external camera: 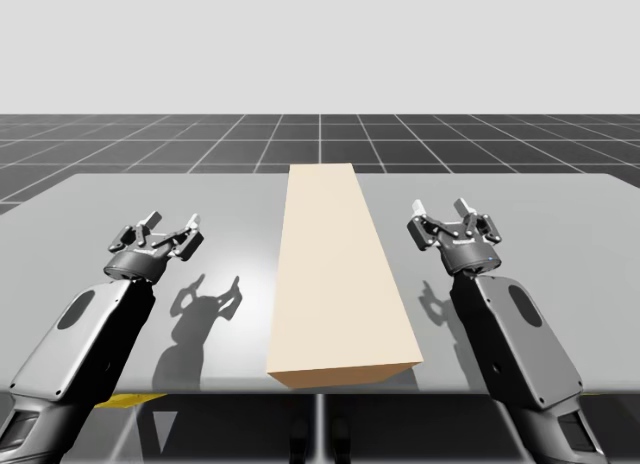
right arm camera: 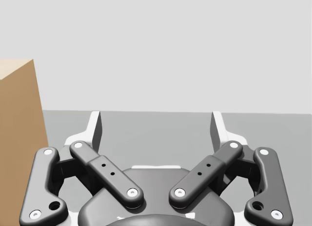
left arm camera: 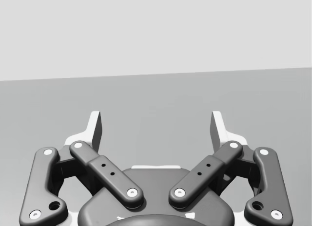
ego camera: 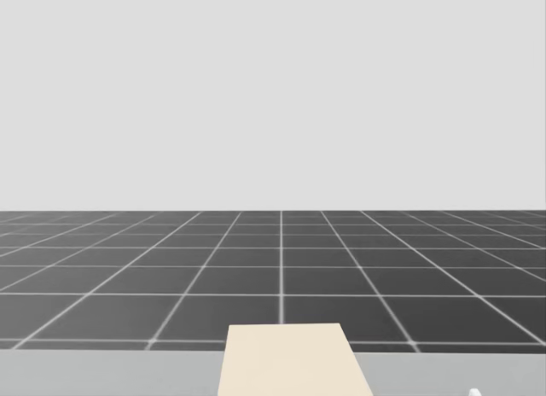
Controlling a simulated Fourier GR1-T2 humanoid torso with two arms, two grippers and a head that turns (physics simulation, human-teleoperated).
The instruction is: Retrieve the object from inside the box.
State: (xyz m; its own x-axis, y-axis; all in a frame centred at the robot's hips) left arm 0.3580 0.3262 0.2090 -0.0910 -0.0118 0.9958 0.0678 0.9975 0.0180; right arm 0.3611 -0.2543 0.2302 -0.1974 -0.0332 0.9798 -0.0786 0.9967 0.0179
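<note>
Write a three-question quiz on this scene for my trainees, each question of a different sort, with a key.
1. True or false: the box lies flat on the table, its long side running away from the robot.
2. The left end effector is: A) open and empty; B) shut on the box; C) resting on top of the box.
3. Short answer: does the right end effector touch the box?

Key: 1 true. 2 A. 3 No, it is open and the box stands apart, beside it.
</note>
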